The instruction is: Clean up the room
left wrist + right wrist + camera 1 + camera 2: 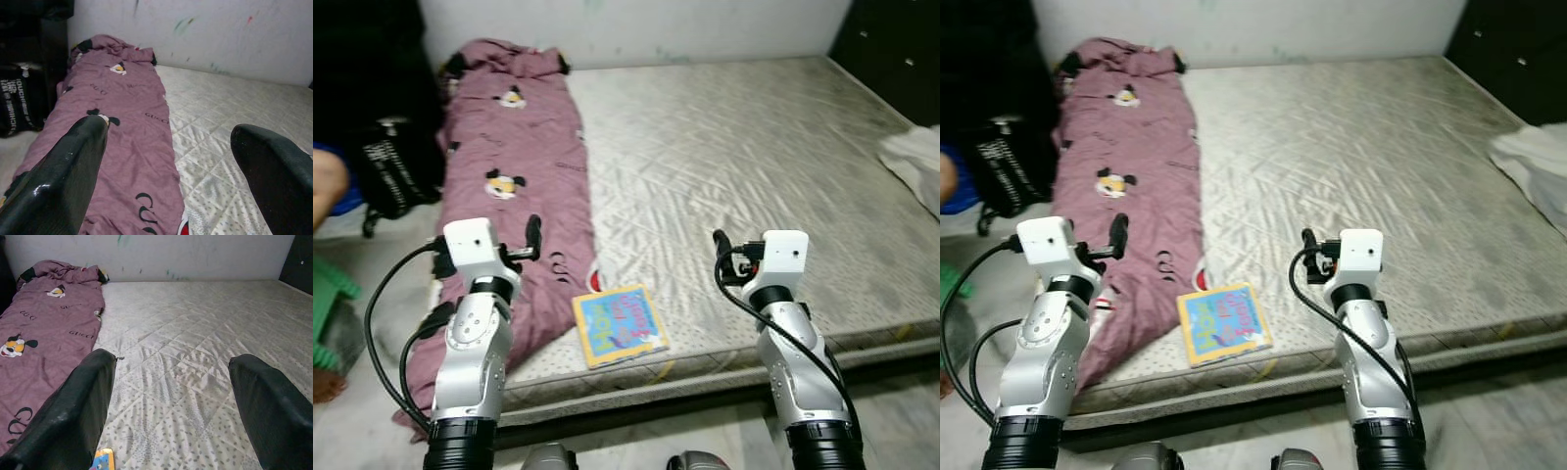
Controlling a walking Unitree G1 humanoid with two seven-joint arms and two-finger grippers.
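A colourful children's book (619, 324) lies flat near the front edge of the bare quilted mattress (754, 157). A purple blanket (514, 147) with cartoon prints runs along the mattress's left side, from the wall to the front edge. My left gripper (530, 237) is raised over the blanket's near part, open and holding nothing; the left wrist view has its fingers (63, 176) wide apart. My right gripper (720, 247) hovers over the mattress to the right of the book, open and empty, its fingers (78, 416) spread.
A white cloth (915, 162) lies at the mattress's right edge. A dark cabinet (896, 49) stands at the far right. A black bag (396, 166) leans left of the bed. Part of a person (325, 186) and a green object (328, 294) are at the left edge.
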